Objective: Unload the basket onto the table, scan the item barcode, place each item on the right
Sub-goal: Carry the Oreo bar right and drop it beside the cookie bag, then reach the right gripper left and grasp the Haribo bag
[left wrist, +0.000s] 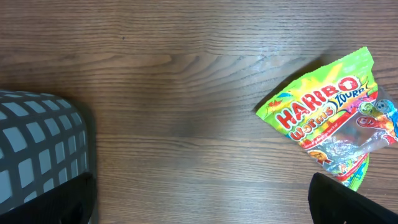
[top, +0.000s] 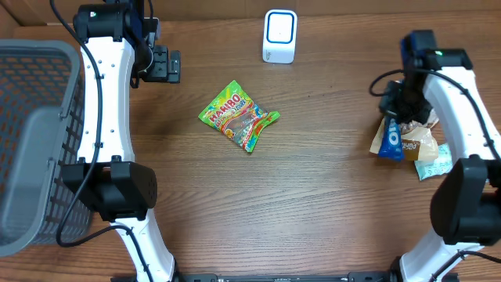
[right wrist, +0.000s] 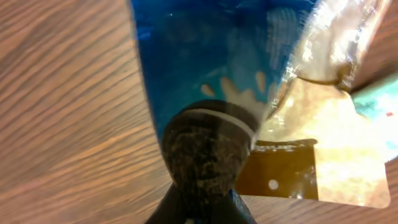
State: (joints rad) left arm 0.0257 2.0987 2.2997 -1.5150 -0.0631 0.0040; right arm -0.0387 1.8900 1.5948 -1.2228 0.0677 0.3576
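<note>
A brown wood-grain table [top: 329, 204] lies under everything. The tip of the right gripper [top: 398, 110] holds a blue packet [right wrist: 205, 56] above the table. In the right wrist view one dark finger [right wrist: 205, 155] presses against it, and the jaws are nearly clenched. Just beside that tip, the blue packet overlaps a tan packet [right wrist: 311, 168], and a teal packet [top: 435, 163] lies past it.

The left gripper [left wrist: 199, 205] hangs spread wide and holds nothing, its two fingertips [left wrist: 348, 202] at the lower corners of the left wrist view. Ahead of these jaws and off toward one fingertip, the Haribo worms bag [left wrist: 336, 121] lies flat on the wood, apart from them. Toward the other fingertip a corner of the grey mesh basket [left wrist: 37, 146] shows. Farthest off, the white scanner [top: 279, 35] stands at the table's far edge, well apart from both grippers.
</note>
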